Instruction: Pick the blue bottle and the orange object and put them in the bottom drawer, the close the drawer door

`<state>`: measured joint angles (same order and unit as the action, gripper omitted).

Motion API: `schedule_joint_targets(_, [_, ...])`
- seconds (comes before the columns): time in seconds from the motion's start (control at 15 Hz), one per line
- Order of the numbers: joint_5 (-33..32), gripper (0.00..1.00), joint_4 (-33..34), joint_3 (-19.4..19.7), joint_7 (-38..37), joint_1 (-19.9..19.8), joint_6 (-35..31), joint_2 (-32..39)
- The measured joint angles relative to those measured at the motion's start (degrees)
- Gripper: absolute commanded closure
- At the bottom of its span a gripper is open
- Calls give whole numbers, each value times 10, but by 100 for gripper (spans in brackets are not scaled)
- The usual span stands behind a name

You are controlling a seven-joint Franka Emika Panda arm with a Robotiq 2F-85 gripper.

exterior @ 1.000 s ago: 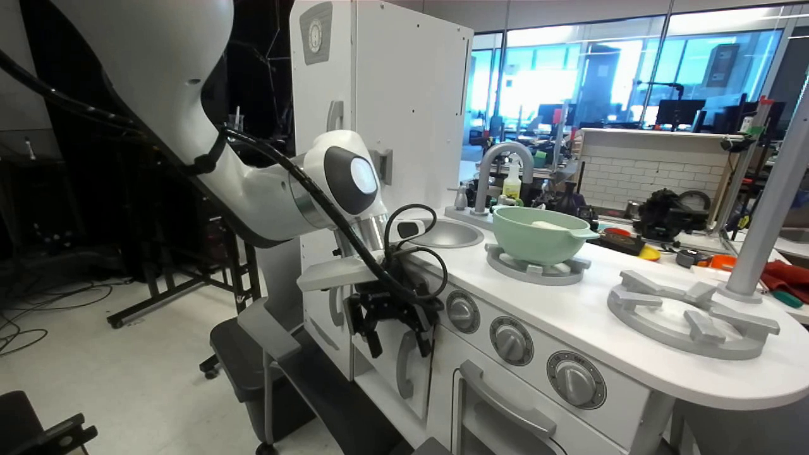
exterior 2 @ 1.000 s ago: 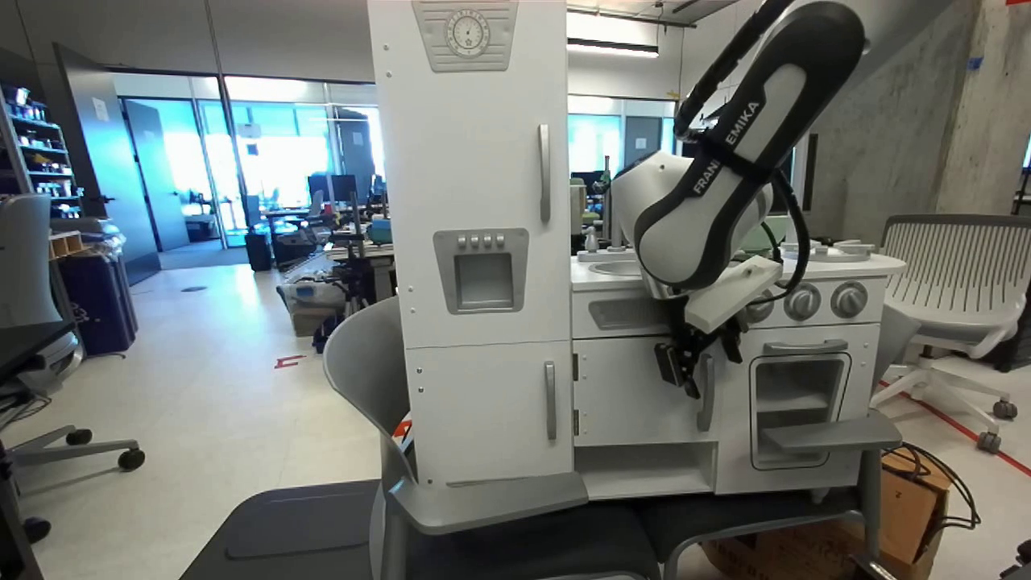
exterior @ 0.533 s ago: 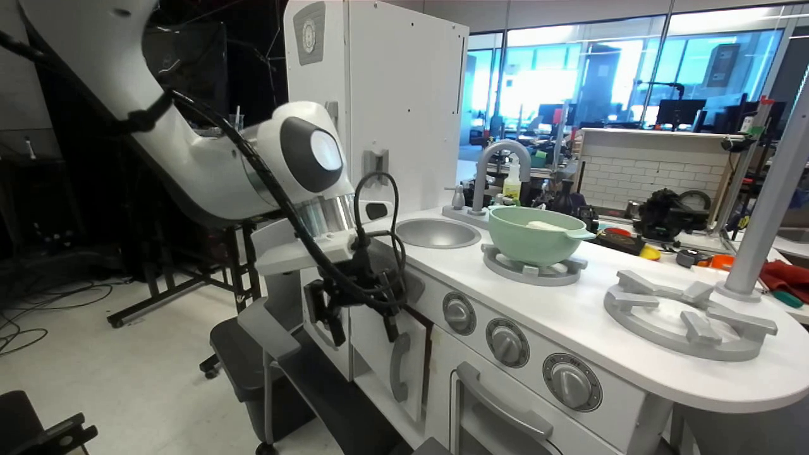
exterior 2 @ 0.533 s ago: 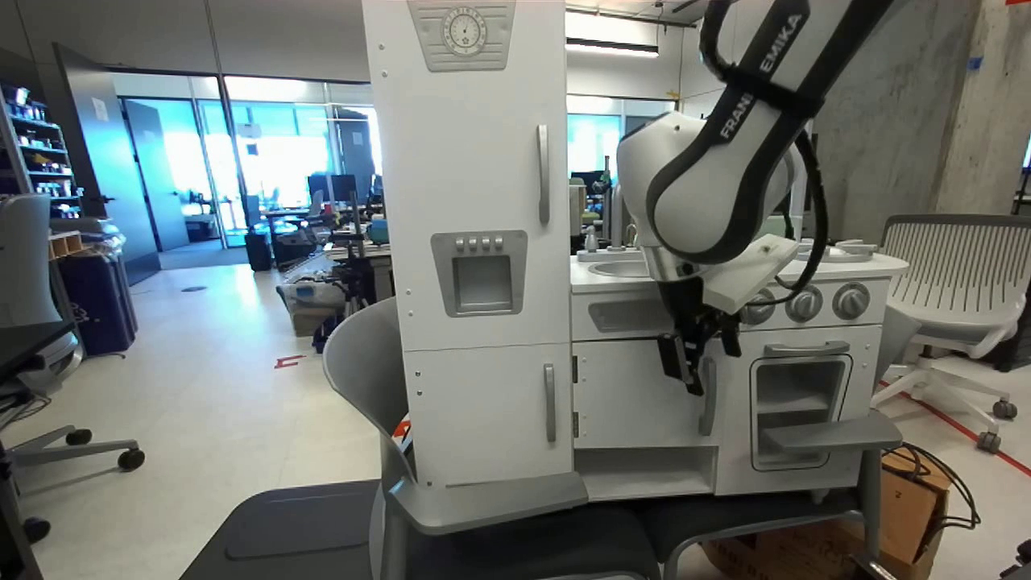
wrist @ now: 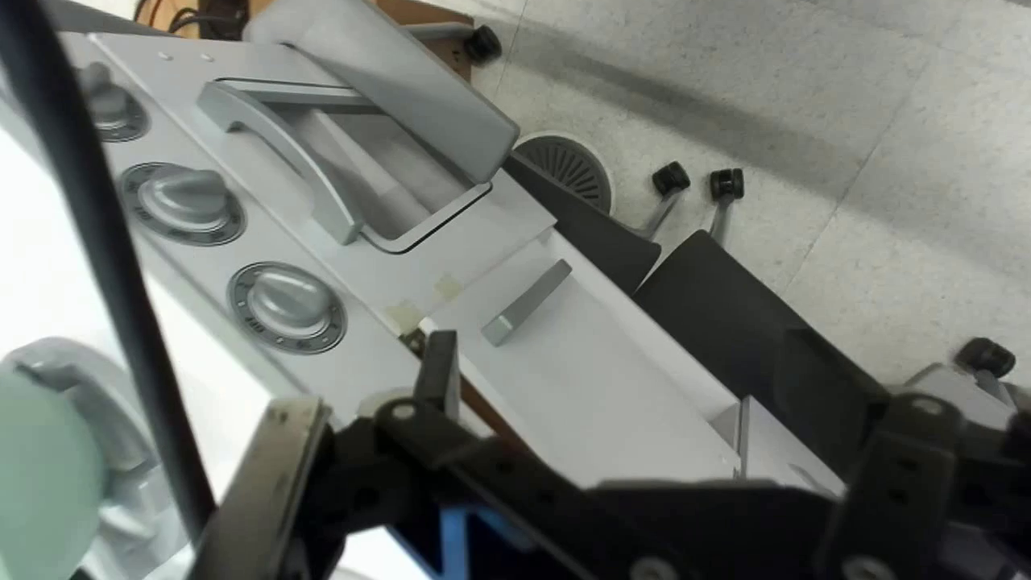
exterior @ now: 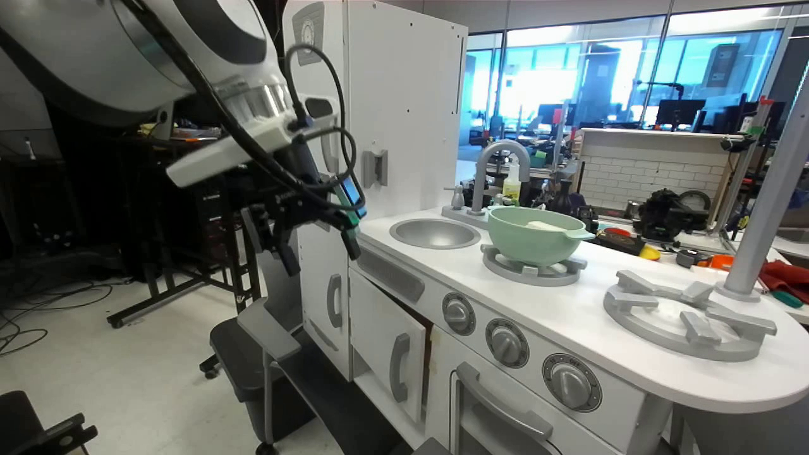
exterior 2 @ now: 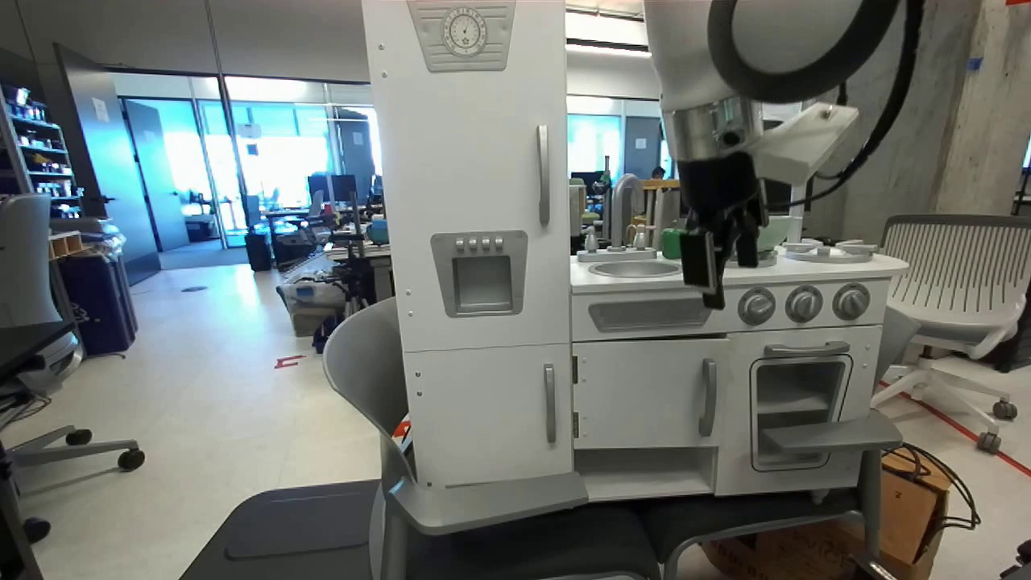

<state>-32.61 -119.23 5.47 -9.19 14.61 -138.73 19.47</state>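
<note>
A round grey sink [exterior: 436, 235] is let into a white countertop [exterior: 550, 309], which is rounded off at the opposite end. Behind the sink, a grey tap [exterior: 483, 183] is mounted between two small handles [exterior 2: 591, 241] on a flat base [exterior 2: 616, 256]. A grey stove ring [exterior: 505, 272] is laid near the sink and a second ring [exterior: 660, 341] near the rounded end, where a grey post [exterior: 772, 197] is fixed beside it.

Stove knob dial [wrist: 287, 307]: OFF | cardboard box [exterior 2: 908, 515]: lettering illegible
</note>
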Motion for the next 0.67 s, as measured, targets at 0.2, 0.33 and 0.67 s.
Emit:
schedule_joint_targets(0.2, [-25,0,-46,-9,-19,-4,10,-98])
schedule_joint_targets(0.33, [2,0,-47,-28,0,-17,59,-157])
schedule_joint_targets(0.67, [197,0,-13,-64,148,-40,261,-276])
